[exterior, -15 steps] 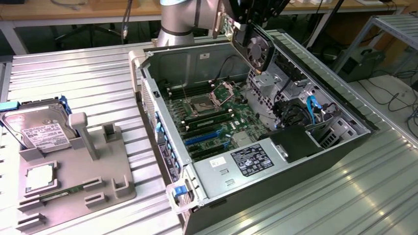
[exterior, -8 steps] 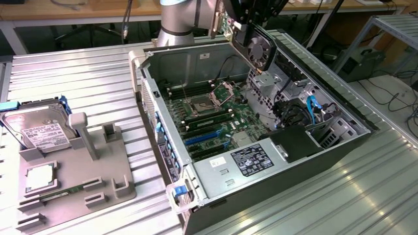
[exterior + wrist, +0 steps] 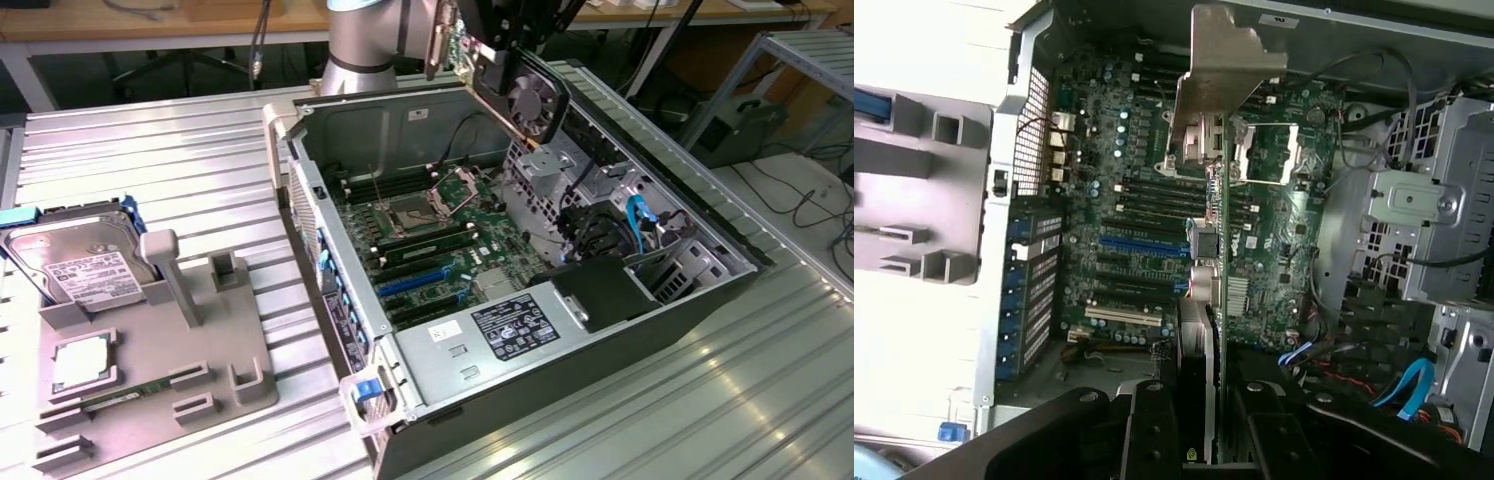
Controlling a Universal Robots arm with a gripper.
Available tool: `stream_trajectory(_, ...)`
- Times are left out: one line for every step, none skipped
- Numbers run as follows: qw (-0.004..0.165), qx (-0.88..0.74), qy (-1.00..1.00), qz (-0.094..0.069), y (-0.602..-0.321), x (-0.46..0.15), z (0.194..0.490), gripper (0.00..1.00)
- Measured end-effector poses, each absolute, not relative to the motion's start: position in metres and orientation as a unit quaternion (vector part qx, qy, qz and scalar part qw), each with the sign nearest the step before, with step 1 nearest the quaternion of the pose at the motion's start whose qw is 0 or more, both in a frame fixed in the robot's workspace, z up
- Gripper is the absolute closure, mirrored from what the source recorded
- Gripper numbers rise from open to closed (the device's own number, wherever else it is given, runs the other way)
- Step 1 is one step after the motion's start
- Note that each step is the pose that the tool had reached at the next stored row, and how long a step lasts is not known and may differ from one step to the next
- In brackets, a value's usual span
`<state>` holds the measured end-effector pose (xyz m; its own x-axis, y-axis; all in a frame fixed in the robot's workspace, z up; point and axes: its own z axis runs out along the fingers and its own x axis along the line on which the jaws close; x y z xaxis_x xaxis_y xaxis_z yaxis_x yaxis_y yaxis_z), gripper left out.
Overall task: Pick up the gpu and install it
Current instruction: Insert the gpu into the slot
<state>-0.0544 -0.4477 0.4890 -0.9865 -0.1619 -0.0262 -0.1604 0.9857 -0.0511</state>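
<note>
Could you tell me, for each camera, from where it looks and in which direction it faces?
Exterior view: sits high, off the arm, and looks down at an angle into the open computer case; shows the arm and the gripper holding the gpu.
Wrist view: sits on the wrist and looks down along the gripper and gpu onto the motherboard.
Shared: gripper, gpu, motherboard, computer case.

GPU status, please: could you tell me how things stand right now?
Pincer shut on gpu. It hangs over the open case, not seated. Nothing seen blocking the motherboard slots.
</note>
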Motion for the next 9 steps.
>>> stream_trajectory(0.015, -0.086, 0.996, -0.024, -0.4477, -0.0544, 0.4890, 0.73)
stream_trajectory(0.015, -0.090, 0.995, -0.024, -0.4477, -0.0544, 0.4890, 0.73)
stream_trajectory(0.015, -0.096, 0.995, -0.024, -0.4477, -0.0544, 0.4890, 0.73)
stream_trajectory(0.016, -0.102, 0.994, -0.024, -0.4477, -0.0544, 0.4890, 0.73)
stream_trajectory(0.016, -0.112, 0.993, -0.024, -0.4477, -0.0544, 0.4890, 0.73)
stream_trajectory(0.016, -0.121, 0.992, -0.024, -0.4477, -0.0544, 0.4890, 0.73)
stream_trajectory(0.016, -0.126, 0.992, -0.024, -0.4477, -0.0544, 0.4890, 0.73)
stream_trajectory(0.016, -0.131, 0.991, -0.024, -0.4477, -0.0544, 0.4890, 0.73)
stream_trajectory(0.016, -0.135, 0.990, -0.024, -0.4477, -0.0544, 0.4890, 0.73)
